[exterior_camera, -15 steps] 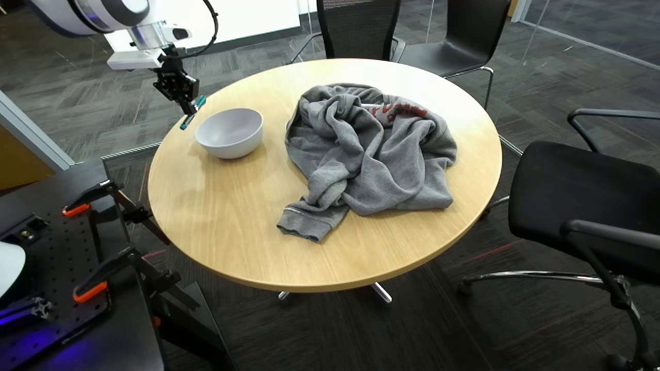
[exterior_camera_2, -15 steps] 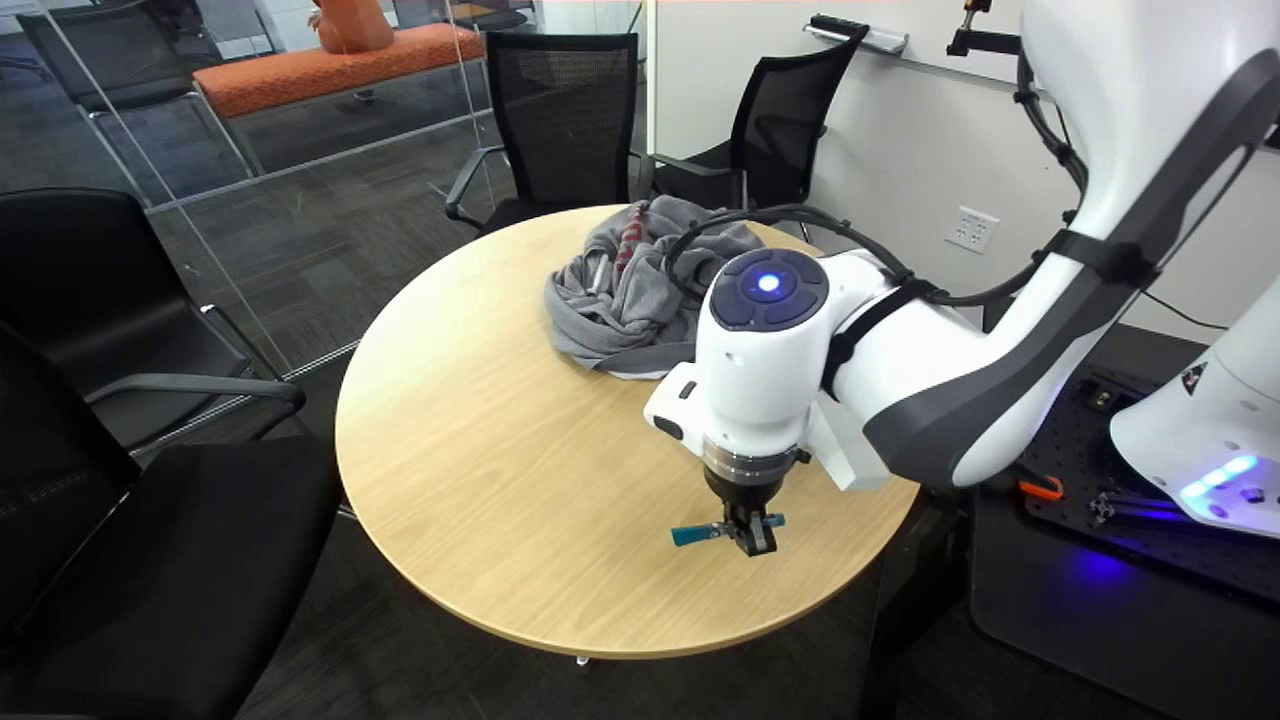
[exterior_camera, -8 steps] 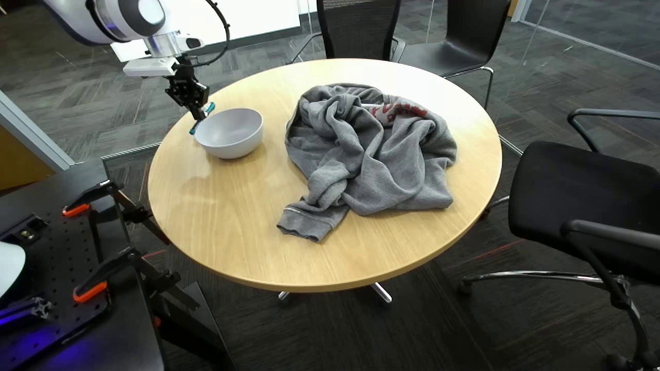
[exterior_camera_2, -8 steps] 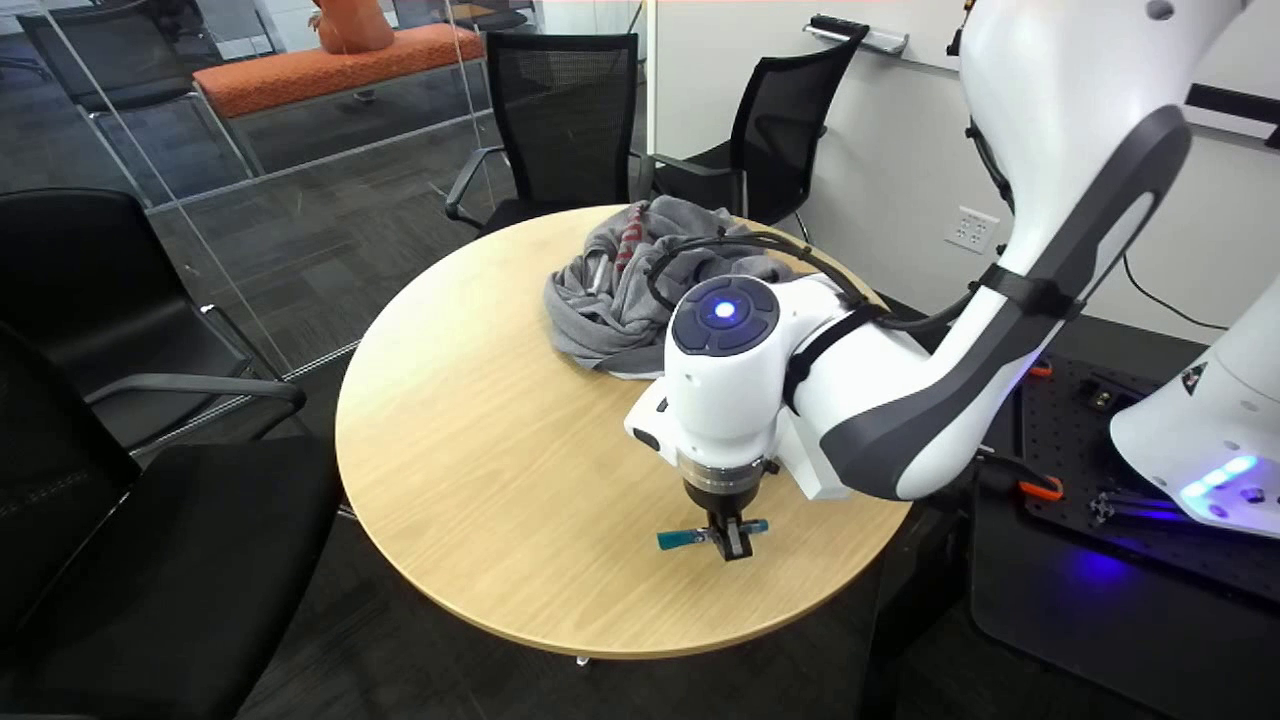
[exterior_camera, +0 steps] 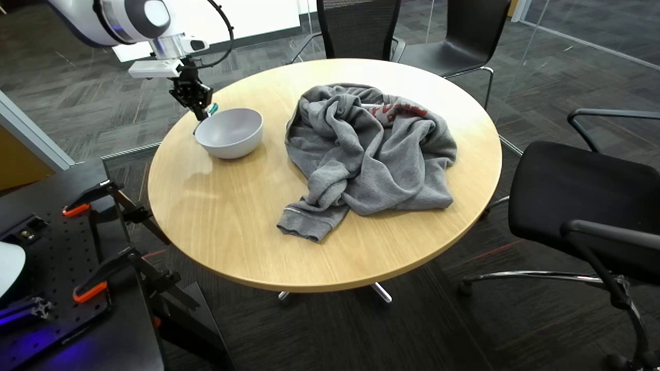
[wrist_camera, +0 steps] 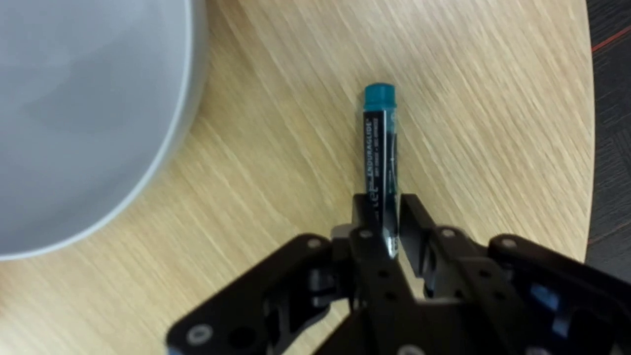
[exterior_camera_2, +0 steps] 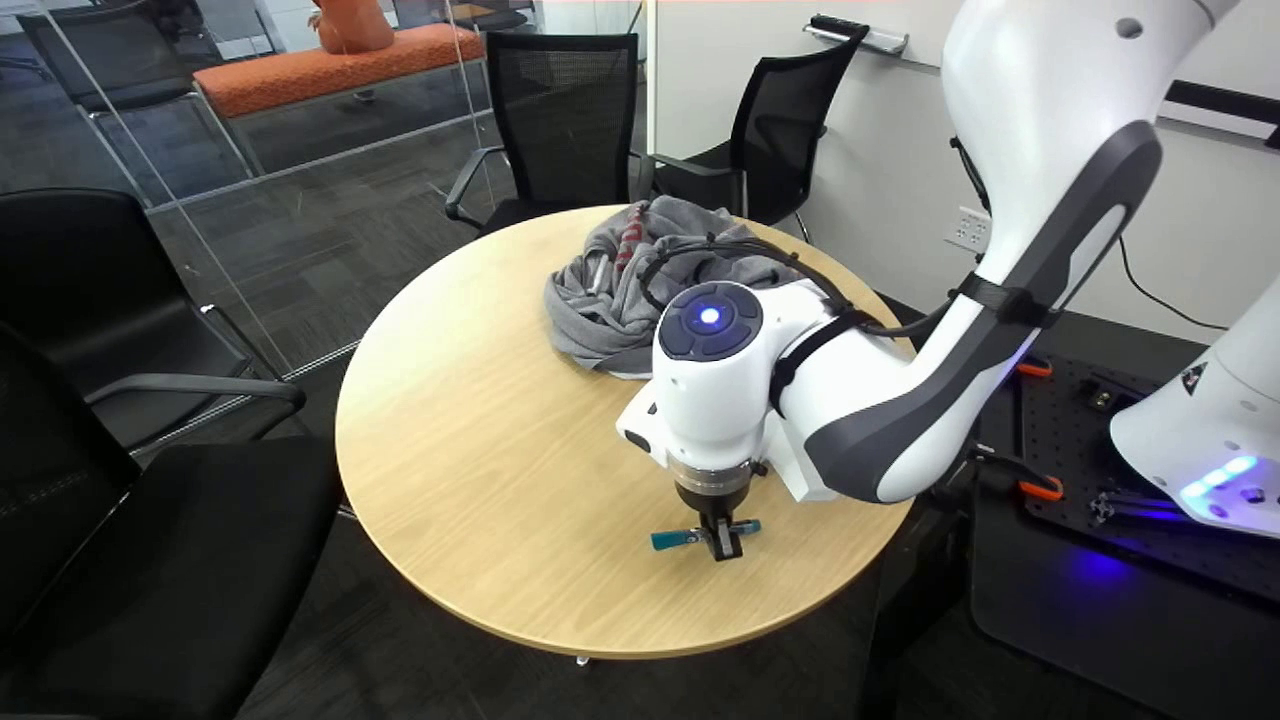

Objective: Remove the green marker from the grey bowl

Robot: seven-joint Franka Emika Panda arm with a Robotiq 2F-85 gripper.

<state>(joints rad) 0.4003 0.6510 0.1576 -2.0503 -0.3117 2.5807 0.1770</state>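
The green marker (wrist_camera: 379, 148) has a teal cap and a dark printed barrel. My gripper (wrist_camera: 386, 199) is closed around its barrel, with a thin gap showing at one finger. The marker lies roughly level, close to the wooden table; I cannot tell whether it touches. The light grey bowl (exterior_camera: 232, 149) stands upright beside the gripper (exterior_camera: 202, 116) and hides part of the marker (exterior_camera: 213, 108). The bowl's inside (wrist_camera: 98, 172) shows at the left of the wrist view, with no object in the visible part. In an exterior view the marker (exterior_camera_2: 672, 539) sticks out of the gripper (exterior_camera_2: 722, 548); the bowl is hidden there.
The round wooden table (exterior_camera: 232, 216) carries a crumpled grey sweatshirt (exterior_camera: 371, 154). The table's edge (wrist_camera: 589, 148) curves along the right of the wrist view. A black bench with orange-handled clamps (exterior_camera: 93, 291) stands beside the table. Black chairs (exterior_camera: 582, 206) stand around it.
My gripper has come down and toward the bowl with the marker in it, mostly during the first half second. The bowl and the sweatshirt have not moved.
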